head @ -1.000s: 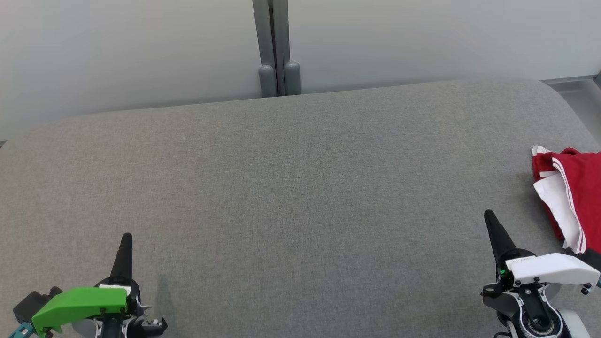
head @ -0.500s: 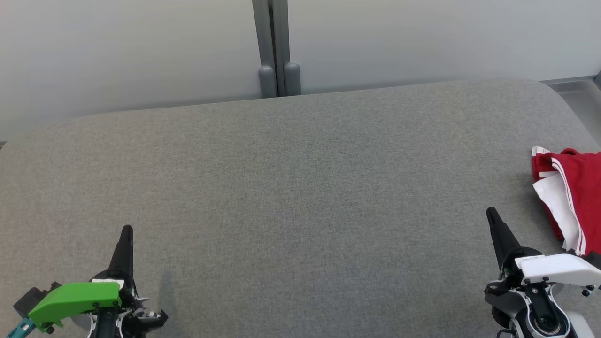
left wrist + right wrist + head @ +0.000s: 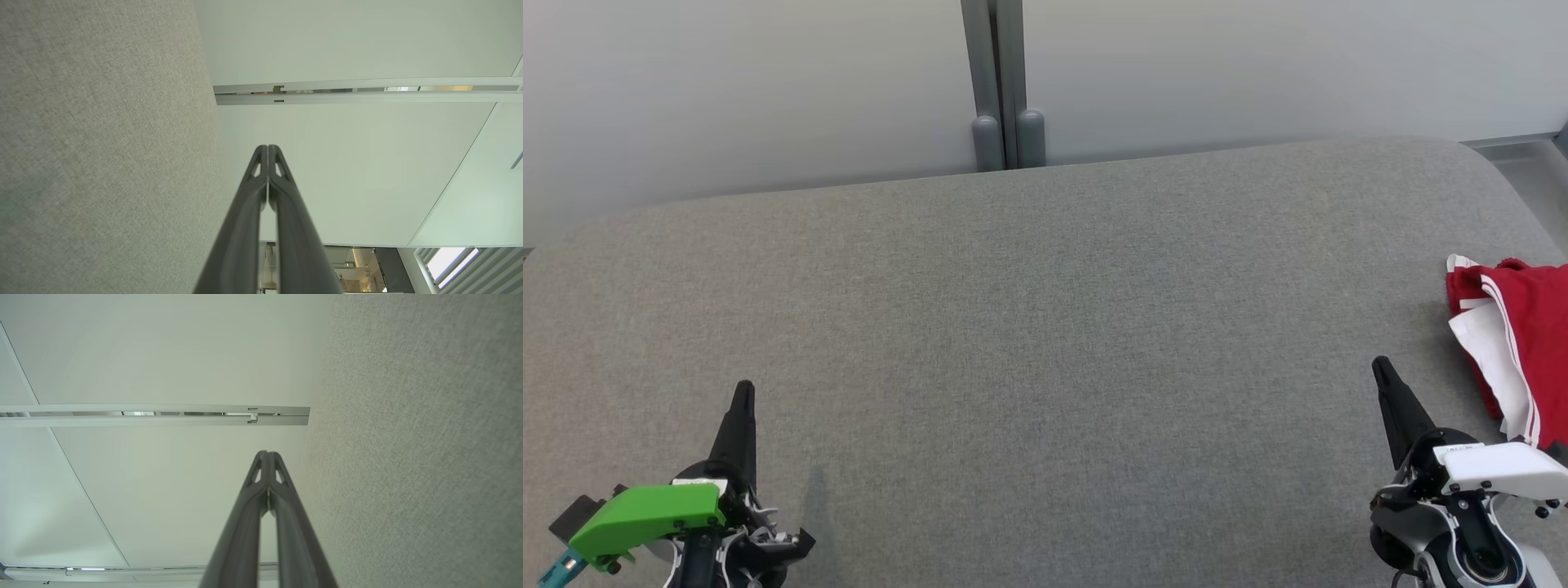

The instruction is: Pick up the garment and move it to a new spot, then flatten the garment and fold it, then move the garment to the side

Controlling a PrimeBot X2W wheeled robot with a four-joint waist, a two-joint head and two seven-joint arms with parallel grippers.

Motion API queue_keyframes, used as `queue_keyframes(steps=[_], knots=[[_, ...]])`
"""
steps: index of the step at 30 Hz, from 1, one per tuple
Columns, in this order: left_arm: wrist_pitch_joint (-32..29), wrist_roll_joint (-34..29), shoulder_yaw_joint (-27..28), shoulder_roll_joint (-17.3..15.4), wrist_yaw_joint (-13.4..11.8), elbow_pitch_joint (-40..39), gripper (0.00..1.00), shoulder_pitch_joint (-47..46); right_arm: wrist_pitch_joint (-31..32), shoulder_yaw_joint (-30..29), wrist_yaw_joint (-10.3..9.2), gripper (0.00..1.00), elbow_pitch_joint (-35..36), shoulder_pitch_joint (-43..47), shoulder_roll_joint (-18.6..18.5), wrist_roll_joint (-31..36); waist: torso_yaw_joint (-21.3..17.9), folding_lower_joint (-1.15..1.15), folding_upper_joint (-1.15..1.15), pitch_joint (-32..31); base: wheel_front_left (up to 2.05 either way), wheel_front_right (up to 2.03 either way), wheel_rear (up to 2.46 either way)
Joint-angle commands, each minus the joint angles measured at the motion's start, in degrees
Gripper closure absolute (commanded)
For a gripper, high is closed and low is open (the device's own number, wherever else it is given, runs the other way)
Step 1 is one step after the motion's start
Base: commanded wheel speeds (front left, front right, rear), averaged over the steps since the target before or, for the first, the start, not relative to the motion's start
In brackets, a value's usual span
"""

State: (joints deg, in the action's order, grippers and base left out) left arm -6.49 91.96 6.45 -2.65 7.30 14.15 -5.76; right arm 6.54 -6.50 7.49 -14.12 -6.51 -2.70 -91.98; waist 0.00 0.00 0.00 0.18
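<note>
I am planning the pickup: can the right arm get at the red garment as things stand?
Probably yes. The red garment lies close to the right gripper, to its right, with bare grey surface between them. The shut jaws must open first.

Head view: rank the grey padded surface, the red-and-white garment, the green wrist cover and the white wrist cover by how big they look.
1. grey padded surface, by far.
2. red-and-white garment, cut off by the right edge.
3. green wrist cover and white wrist cover: alike, both near the camera, so unranked.

Left tool [image 3: 743, 390] and right tool [image 3: 1379, 365], fingers tight together, tips forward.
</note>
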Motion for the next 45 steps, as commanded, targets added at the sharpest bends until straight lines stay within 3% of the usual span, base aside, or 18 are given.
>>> queue_keyframes(steps=[1,45], knots=[[-0.3,0.6,0.2,-0.4,0.3,-0.2,1.0,-0.9,0.2,-0.2,0.0,1.0,0.4,0.6,-0.3,-0.6,0.0,0.0,0.0,0.0,0.0,0.0,0.0],[-0.3,0.6,0.2,-0.4,0.3,-0.2,1.0,-0.8,0.1,-0.1,0.0,1.0,0.3,0.6,-0.3,-0.5,0.0,0.0,0.0,0.0,0.0,0.0,0.0]])
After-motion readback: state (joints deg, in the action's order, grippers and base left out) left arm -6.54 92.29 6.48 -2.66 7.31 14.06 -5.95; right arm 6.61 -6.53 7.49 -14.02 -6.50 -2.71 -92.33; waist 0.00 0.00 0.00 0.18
